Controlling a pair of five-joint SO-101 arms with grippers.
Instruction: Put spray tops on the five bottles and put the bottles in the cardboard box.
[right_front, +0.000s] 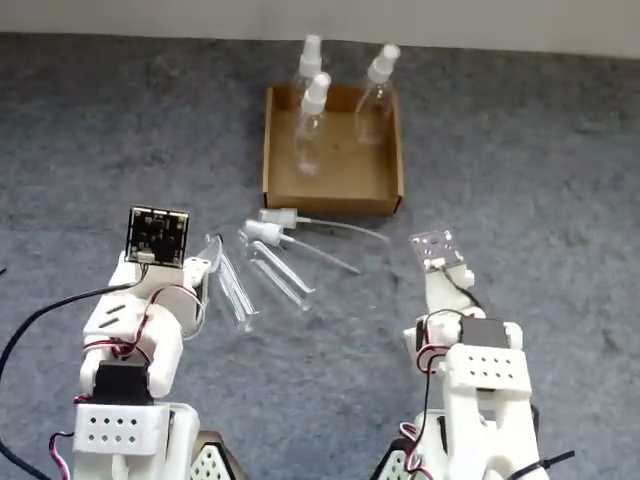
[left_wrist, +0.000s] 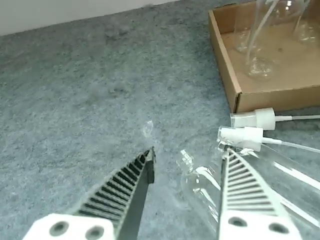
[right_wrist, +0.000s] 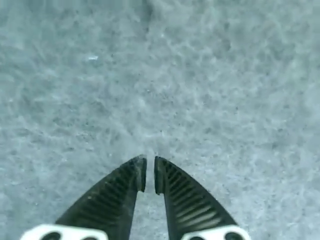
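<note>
The cardboard box (right_front: 385, 190) sits at the far middle of the carpet, with three clear bottles (right_front: 311, 128) standing capped inside it. In front of it lie two white spray tops (right_front: 277, 216) (left_wrist: 253, 119) with long tubes. Nearer the arms, two uncapped clear bottles (right_front: 232, 285) (right_front: 281, 270) lie side by side. My left gripper (left_wrist: 187, 161) is open well above the carpet. The neck of one lying bottle (left_wrist: 196, 176) shows between its fingers, one finger (left_wrist: 236, 172) over the bottle. My right gripper (right_wrist: 150, 173) is shut on nothing, low over bare carpet to the right.
Grey carpet covers the whole surface. The box wall (left_wrist: 223, 55) stands just beyond the left gripper and the spray tops. Open carpet lies left of the box and all around the right arm (right_front: 485, 370).
</note>
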